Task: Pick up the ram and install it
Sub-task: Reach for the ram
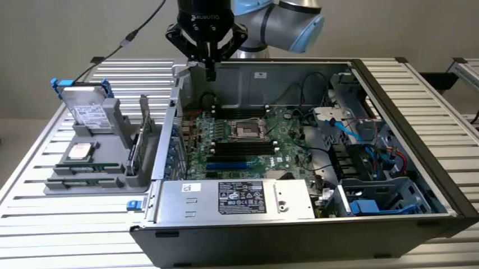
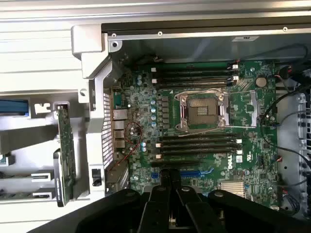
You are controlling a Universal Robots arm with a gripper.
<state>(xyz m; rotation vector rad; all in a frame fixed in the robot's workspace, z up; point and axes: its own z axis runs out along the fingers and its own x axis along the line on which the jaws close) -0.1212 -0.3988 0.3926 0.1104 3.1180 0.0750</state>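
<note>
The counter [image 1: 67, 235] carries the open case [image 1: 337, 241], whose motherboard [image 2: 146, 111] slots look bare. The pincer [image 2: 170, 171] hangs above the case's rear corner, closed on nothing (fingers pressed together). The ram [image 2: 64, 155] stands on edge in the holder [image 1: 82, 184] just outside the case wall, neither picked nor installed.

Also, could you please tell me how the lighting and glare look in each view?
Exterior view: soft, even light, no harsh glare, the motherboard shaded by the walls of the case. Wrist view: the ribbed table is washed out pale, the motherboard evenly lit, the gripper a dark shape.
</note>
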